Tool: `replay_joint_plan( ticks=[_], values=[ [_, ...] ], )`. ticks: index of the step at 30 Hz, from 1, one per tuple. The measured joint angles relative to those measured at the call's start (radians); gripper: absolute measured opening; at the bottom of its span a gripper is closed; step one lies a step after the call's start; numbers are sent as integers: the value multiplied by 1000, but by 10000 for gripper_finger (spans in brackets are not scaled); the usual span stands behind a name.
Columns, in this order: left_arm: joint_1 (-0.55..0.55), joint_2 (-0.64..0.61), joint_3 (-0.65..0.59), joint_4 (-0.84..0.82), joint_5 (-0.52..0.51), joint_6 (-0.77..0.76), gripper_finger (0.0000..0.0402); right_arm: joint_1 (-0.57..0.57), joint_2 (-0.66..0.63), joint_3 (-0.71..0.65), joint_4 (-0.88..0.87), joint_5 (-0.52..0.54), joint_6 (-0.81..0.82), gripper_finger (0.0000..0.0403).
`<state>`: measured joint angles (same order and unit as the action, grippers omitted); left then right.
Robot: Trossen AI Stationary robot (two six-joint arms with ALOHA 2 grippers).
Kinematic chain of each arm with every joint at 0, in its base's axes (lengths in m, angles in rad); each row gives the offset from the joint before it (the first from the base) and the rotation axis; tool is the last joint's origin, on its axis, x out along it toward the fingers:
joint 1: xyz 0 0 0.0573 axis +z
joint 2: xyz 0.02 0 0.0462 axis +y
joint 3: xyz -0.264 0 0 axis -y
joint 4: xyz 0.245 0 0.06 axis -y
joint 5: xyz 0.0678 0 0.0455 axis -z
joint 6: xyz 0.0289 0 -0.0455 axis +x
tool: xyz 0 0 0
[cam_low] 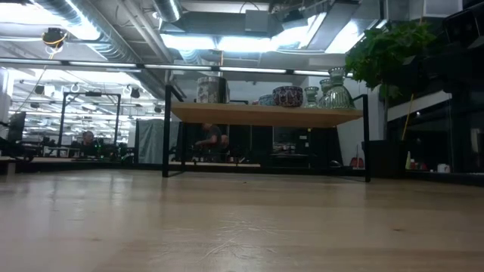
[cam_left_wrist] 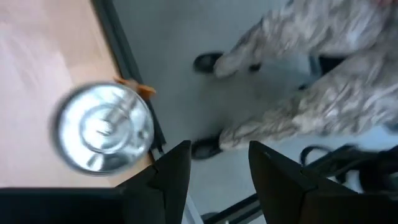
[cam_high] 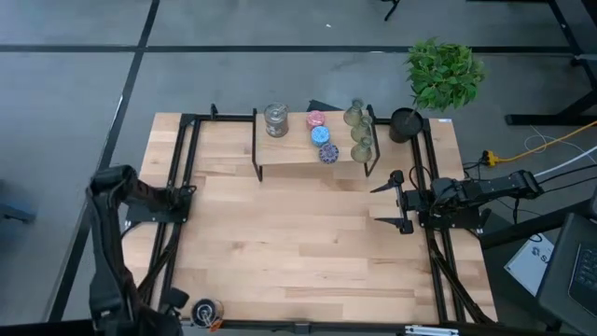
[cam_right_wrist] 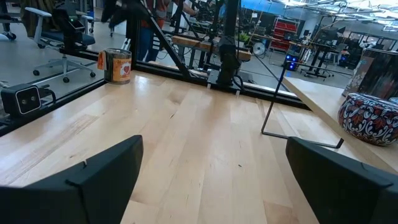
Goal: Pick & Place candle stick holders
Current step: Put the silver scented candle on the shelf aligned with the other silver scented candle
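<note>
One silvery tin can [cam_high: 205,311] [cam_left_wrist: 102,127] [cam_right_wrist: 118,65] stands upright on its base at the table's near left edge. My left gripper [cam_left_wrist: 217,168] hangs open beside it, past the table's edge over the floor, nothing between its fingers. On the raised wooden shelf [cam_high: 298,154] at the far side stand a silvery candle stick holder [cam_high: 274,119], a pink one [cam_high: 316,119], a blue one [cam_high: 321,134], a purple-speckled one [cam_high: 327,153] and three olive-green glass ones [cam_high: 360,133]. My right gripper [cam_high: 396,201] [cam_right_wrist: 214,180] waits open at the right edge.
A black pot [cam_high: 405,124] with a green plant [cam_high: 444,70] stands at the far right corner. A black metal frame [cam_high: 187,187] runs along the table's sides. A person's legs and shoes [cam_left_wrist: 298,93] stand on the floor just past the near left edge.
</note>
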<state>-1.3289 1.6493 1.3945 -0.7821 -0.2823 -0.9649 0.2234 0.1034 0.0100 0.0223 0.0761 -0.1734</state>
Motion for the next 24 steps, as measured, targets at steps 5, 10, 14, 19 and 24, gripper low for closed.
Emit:
replay_joint_plan(
  ticks=[5, 10, 14, 19, 24],
  values=[
    [8, 78, 0, 0, 69, 17, 157, 0, 0, 0, 0, 0, 0, 398],
    [10, 87, 0, 1, 30, 56, 157, 0, 0, 0, 0, 0, 0, 398],
    [10, 85, 0, 1, -13, 109, 157, 0, 0, 0, 0, 0, 0, 398],
    [23, 106, 0, 0, -55, 209, 157, 0, 0, 0, 0, 0, 0, 398],
    [56, 144, 0, -12, -31, 269, 157, 0, 0, 0, 0, 0, 0, 398]
  ],
)
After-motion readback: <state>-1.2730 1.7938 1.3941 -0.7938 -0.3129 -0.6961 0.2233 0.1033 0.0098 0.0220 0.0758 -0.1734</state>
